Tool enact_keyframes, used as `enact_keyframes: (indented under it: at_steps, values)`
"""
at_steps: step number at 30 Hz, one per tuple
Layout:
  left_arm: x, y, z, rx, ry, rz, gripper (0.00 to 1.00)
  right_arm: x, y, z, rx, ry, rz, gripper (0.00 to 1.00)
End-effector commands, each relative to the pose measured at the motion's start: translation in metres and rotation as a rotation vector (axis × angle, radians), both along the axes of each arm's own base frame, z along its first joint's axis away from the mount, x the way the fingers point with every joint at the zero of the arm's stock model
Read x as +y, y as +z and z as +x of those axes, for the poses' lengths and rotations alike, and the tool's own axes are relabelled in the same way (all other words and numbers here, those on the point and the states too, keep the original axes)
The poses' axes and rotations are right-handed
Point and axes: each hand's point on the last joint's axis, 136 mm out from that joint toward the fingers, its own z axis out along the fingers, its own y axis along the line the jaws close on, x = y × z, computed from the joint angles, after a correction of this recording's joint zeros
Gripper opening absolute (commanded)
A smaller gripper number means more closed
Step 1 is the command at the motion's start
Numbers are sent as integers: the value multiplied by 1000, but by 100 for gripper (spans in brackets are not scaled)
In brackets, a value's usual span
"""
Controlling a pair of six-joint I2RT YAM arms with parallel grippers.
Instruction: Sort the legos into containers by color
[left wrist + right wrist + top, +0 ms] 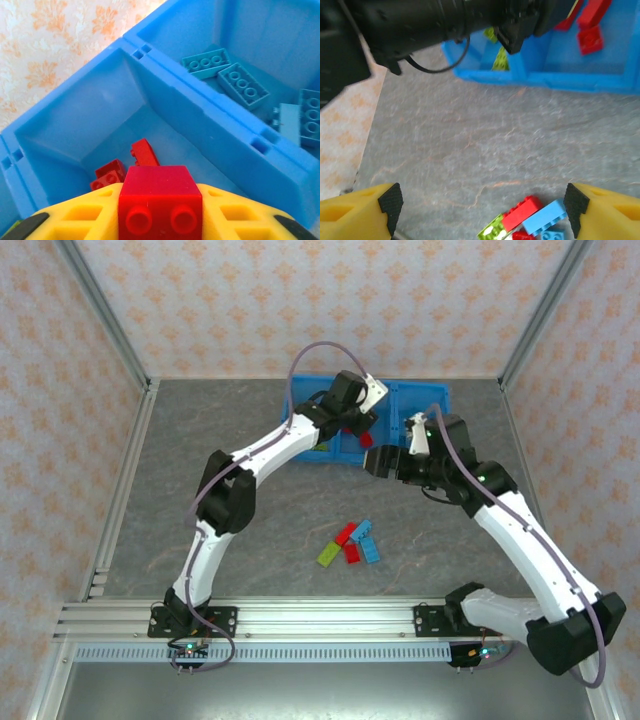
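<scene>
The left gripper (160,216) is opening around a red brick (160,192). The brick sits studs toward the camera, between the yellow fingers (75,220). In the top view the left arm (262,452) reaches across the table (200,470) to the bin (425,405) at the far side. The gripper hangs above the bin's middle section (100,120).

In the left wrist view that section holds two red bricks (109,175) on its floor, just below the held one. A blue wall divides it from the right section, where several light blue bricks (242,85) lie overlapping. In the right wrist view, green bricks (500,57) lie in the section left of the reds, partly hidden by the left arm.

A small pile (350,542) lies on the table, well apart from the bin and nearer the arm bases. From the left it has a green brick (328,554), two red ones and two light blue ones (368,540), all touching or just beside each other.

The right gripper (383,462) hovers over the table just in front of the bin, near the left gripper. In its wrist view its fingers (357,210) stand wide apart with nothing between them. The pile shows low between the fingertips.
</scene>
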Motion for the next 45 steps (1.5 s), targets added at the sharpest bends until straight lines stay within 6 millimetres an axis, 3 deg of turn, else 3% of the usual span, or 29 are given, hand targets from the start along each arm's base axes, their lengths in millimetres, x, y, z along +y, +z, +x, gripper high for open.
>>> enact_keyframes:
  at_steps: [1,7,12,16,21,24,29,30,31,33,34,38,43,45]
  values:
    - [-1,19,9,-16,26,-31,42,-23,5,6,-60,-125,-40,87]
    - [0,46,0,-25,20,-90,60,-30,-2,8,-49,-175,-51,87]
    - [17,95,-29,-78,25,-166,59,-35,-9,12,-44,-217,-55,87]
    - [50,146,-76,-150,29,-241,58,-31,-24,17,-2,-211,-80,85]
    - [94,167,-150,-210,-27,-234,58,-2,-60,21,90,-120,-213,84]
    - [120,158,-196,-228,-102,-155,59,17,-93,18,178,-64,-309,82]
    - [159,119,-270,-232,-238,-24,63,56,-138,-1,212,170,-492,83]
    - [168,110,-282,-232,-246,-1,65,59,-147,-6,226,216,-541,83]
    - [178,101,-292,-227,-246,26,79,63,-156,-11,245,263,-582,83]
    - [194,86,-308,-221,-236,68,96,72,-169,-24,282,361,-634,83]
    - [203,79,-315,-217,-226,81,100,79,-175,-31,296,412,-653,83]
    - [217,56,-344,-198,-255,84,100,95,-198,-54,382,537,-661,83]
    - [220,21,-381,-201,-447,161,100,90,-220,-62,450,583,-721,81]
    - [220,15,-384,-231,-472,172,100,85,-225,-62,460,591,-758,79]
